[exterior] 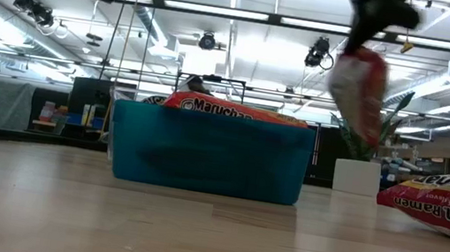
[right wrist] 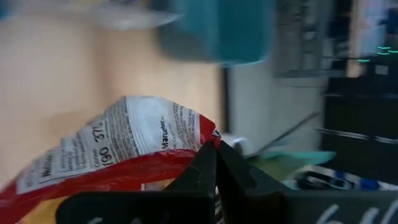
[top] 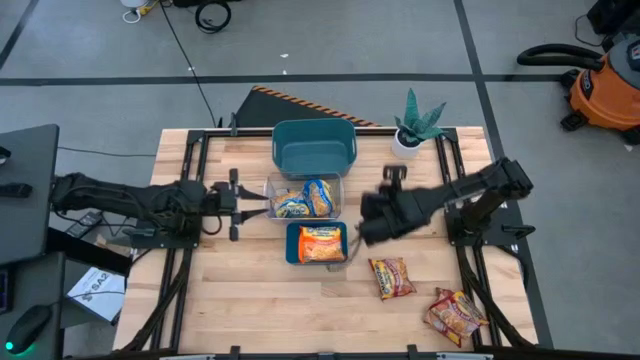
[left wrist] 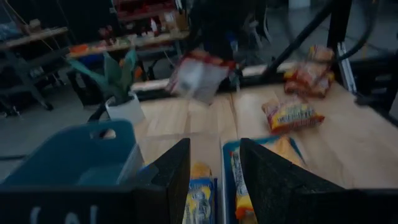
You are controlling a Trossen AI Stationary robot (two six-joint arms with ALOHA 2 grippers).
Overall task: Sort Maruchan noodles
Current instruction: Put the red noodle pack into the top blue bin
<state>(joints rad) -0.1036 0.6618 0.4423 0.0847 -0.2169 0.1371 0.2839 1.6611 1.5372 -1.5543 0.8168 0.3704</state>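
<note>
My right gripper (right wrist: 214, 148) is shut on a dark red packet (exterior: 360, 93) and holds it in the air just right of the bins; in the high view the gripper (top: 372, 218) hides the packet. My left gripper (left wrist: 214, 171) is open and waits left of the clear bin (top: 272, 186), which holds yellow-and-blue packets (top: 305, 202). An orange packet (top: 321, 243) lies in the small teal bin (top: 291, 243). Two more packets (top: 392, 277) (top: 457, 313) lie flat on the table near its right near corner. My right gripper pinches the dark red packet between its two fingers at the sealed red edge, by a corner (right wrist: 198, 144). The fingers come from above, pointing down. The packet hangs below them, lifted clear of the table, its white printed back (right wrist: 118, 146) toward the wrist camera.
A larger teal bin (top: 315, 145) stands empty at the far edge, behind the clear bin. A potted plant (top: 415, 125) sits at the far right. Bare wood lies along the near edge and left of the bins.
</note>
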